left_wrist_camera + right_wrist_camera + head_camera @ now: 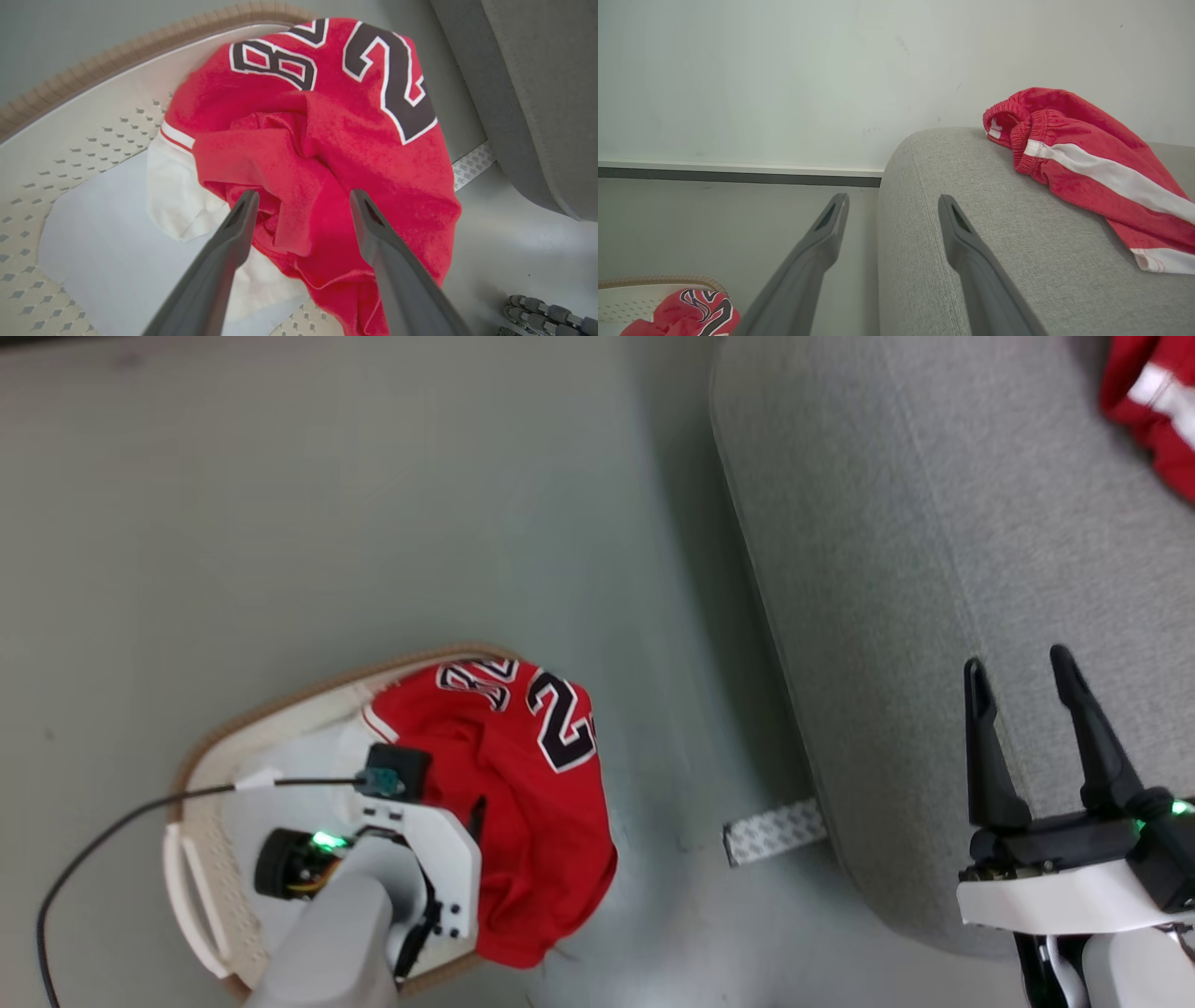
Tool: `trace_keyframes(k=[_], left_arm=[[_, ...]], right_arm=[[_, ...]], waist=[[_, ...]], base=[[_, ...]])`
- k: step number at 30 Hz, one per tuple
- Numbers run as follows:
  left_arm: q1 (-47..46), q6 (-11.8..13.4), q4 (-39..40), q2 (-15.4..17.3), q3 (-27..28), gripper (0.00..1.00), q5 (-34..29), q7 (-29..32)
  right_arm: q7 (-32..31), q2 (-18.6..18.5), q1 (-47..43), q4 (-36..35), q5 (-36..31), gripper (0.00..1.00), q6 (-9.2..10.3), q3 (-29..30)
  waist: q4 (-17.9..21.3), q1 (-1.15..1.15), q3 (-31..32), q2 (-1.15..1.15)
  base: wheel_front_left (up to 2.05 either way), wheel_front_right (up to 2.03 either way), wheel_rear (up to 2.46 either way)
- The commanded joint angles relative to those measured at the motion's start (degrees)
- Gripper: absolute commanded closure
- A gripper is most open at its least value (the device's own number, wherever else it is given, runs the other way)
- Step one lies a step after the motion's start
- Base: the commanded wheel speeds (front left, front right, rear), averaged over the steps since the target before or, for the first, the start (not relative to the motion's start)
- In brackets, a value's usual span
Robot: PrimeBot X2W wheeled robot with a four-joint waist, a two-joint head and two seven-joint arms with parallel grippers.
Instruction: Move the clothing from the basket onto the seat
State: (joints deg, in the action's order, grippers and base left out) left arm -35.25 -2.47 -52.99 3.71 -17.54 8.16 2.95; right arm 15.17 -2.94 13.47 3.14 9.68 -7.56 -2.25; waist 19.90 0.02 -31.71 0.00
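Observation:
A red jersey with black-and-white numerals lies heaped in the cream basket and hangs over its right rim. In the left wrist view the jersey has a white cloth piece under it, and my left gripper stands open just above the red folds. The basket's holed wall shows to the left. Red shorts with a white stripe lie on the grey seat; their edge shows at the top right of the head view as red cloth. My right gripper is open above the seat.
The basket stands on a grey floor left of the seat. A patterned strip sticks out from under the seat's near corner. A black cable runs from my left wrist over the basket's rim. A pale wall rises behind the seat.

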Motion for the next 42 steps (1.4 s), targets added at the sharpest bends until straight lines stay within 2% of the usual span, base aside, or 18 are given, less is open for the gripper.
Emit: trace_keyframes(k=[1, 5, 11, 12, 13, 20, 29, 36, 42], left_arm=[[-1.48, 0.06, -1.17, 0.84, 0.08, 0.00, 0.03, -0.24], [-4.89, 0.28, -4.78, 1.97, -0.52, 0.00, -0.76, -0.27], [-9.17, -1.28, -8.90, 2.16, -1.44, 0.00, -0.73, -0.57], [-9.72, -1.32, -9.40, 2.17, -1.59, 0.30, -0.78, -0.93], [-10.13, -1.23, -9.84, 2.15, -1.60, 1.00, -0.68, -1.60], [-10.29, -1.53, -11.46, 1.02, -1.85, 1.00, 0.80, -7.30], [-5.77, -2.17, -6.66, -0.55, -2.64, 1.00, 4.35, -14.36], [-0.93, -2.58, 4.15, -0.76, -5.86, 1.00, 8.19, -13.70], [3.65, 0.07, 18.24, -0.74, -9.01, 1.00, 10.53, -9.18]], right_arm=[[-0.03, 0.07, 1.27, -0.73, 0.32, 0.00, 0.14, 0.04], [-0.03, 0.08, 2.42, -1.79, 0.75, 0.00, 0.14, 0.03], [-0.03, 0.07, 3.54, -2.32, 1.59, 0.00, 0.14, -0.45], [-0.03, 0.06, 3.80, -2.37, 1.76, 0.00, 0.14, -0.49], [-0.03, 0.06, 3.93, -2.35, 1.91, 0.00, 0.14, -0.53], [-0.03, 0.06, 3.31, -0.73, 2.41, 0.00, 0.14, 0.33], [-0.03, 0.02, -0.01, 0.79, 0.27, 0.00, 0.14, 2.86], [-0.03, -0.03, -3.70, 2.16, -1.77, 0.00, 0.14, 5.19], [-0.03, -0.02, -7.61, 3.28, -2.53, 0.00, 0.14, 6.88]], waist=[[1.62, -0.02, -4.36, 0.00], [1.98, -0.02, -7.82, 0.00], [2.51, -0.02, -11.92, 0.00], [2.59, -0.02, -12.26, 0.00], [2.62, -0.02, -12.39, 0.00], [0.48, -0.02, -8.78, 0.00], [-6.95, -0.02, 2.61, 0.00], [-12.18, -0.02, 12.05, 0.00], [-14.93, -0.02, 19.57, 0.00]], base=[[0.00, 0.00, 0.00], [0.00, 0.00, 0.00], [0.00, 0.00, 0.00], [0.00, 0.00, 0.00], [0.00, 0.00, 0.00], [0.00, 0.00, 0.00], [0.00, 0.00, 0.00], [0.00, 0.00, 0.00], [0.00, 0.00, 0.00]])
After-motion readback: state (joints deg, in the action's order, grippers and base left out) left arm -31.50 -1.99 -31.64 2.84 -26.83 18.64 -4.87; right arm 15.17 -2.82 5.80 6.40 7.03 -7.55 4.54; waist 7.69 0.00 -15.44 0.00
